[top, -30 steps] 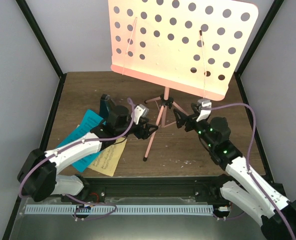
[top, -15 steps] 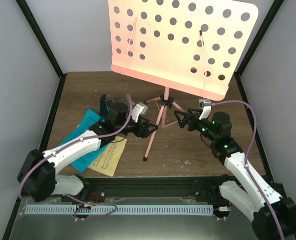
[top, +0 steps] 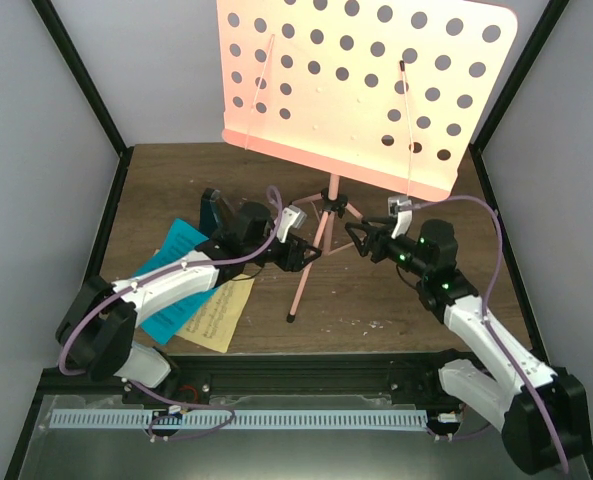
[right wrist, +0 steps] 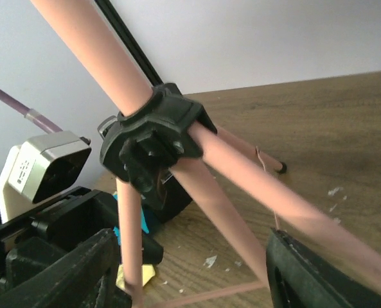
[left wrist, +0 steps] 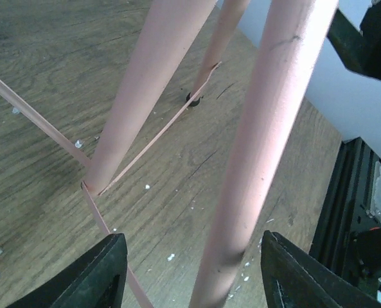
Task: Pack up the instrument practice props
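The pink music stand (top: 366,90) stands upright at the table's middle, its hole-punched desk high at the back. Its tripod legs (top: 321,230) spread from a black hub (right wrist: 155,138). My left gripper (top: 311,252) is open around the front leg (left wrist: 254,160), with neither finger touching it. My right gripper (top: 354,240) is open just right of the hub, with two legs beyond its fingers (right wrist: 68,269). The cyan page (top: 171,265) and the pale-yellow page (top: 216,315) lie flat at the left under my left arm. The black metronome (top: 213,212) stands behind them.
Black frame posts (top: 76,70) rise at the back corners, with grey walls close on both sides. A black rail (top: 306,375) runs along the table's near edge. Small white flecks (left wrist: 148,186) dot the wooden table (top: 405,287).
Both grippers have closed in on the tripod. The left reached right until the front leg sat between its jaws, and the right moved left and down toward the hub. The stand has not moved.
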`<action>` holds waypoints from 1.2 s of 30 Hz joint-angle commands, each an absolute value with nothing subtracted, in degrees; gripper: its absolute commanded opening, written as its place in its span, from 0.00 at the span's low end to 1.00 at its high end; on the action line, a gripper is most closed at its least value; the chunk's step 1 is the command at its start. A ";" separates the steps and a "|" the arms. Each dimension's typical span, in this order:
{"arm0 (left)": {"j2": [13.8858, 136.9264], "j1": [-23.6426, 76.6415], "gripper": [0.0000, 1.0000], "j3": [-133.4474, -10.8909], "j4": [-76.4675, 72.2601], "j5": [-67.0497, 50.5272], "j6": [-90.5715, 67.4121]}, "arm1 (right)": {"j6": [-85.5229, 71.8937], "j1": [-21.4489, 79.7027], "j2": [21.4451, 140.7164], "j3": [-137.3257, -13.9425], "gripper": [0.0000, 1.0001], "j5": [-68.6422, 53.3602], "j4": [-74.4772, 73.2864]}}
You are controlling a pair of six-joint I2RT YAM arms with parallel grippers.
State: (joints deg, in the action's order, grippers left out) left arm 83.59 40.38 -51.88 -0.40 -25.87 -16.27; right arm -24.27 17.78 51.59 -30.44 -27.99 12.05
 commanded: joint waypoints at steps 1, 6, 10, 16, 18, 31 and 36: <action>85.12 40.21 0.55 -53.54 -2.29 -24.96 -14.61 | -22.35 17.61 55.86 -36.76 0.60 -30.50 15.25; 85.85 40.19 0.45 -53.84 -2.38 -24.74 -13.02 | -18.78 18.92 59.35 -39.35 0.47 -34.38 16.21; 86.12 40.22 0.39 -53.87 -2.57 -24.20 -11.87 | -15.55 20.35 61.20 -41.20 0.36 -31.46 15.06; 86.85 40.28 0.32 -53.91 -3.29 -23.58 -10.78 | -10.69 22.60 62.22 -43.40 0.22 -25.72 12.00; 87.28 40.18 0.25 -54.08 -3.42 -23.11 -10.75 | -9.65 22.99 62.12 -43.63 0.17 -24.61 11.42; 86.35 40.30 0.00 -53.29 -2.55 -21.70 -10.95 | 6.67 25.88 61.46 -44.80 0.01 -19.36 7.41; 85.68 40.29 0.00 -53.13 -1.73 -21.56 -10.94 | 20.28 28.57 60.26 -43.71 0.01 -14.25 7.92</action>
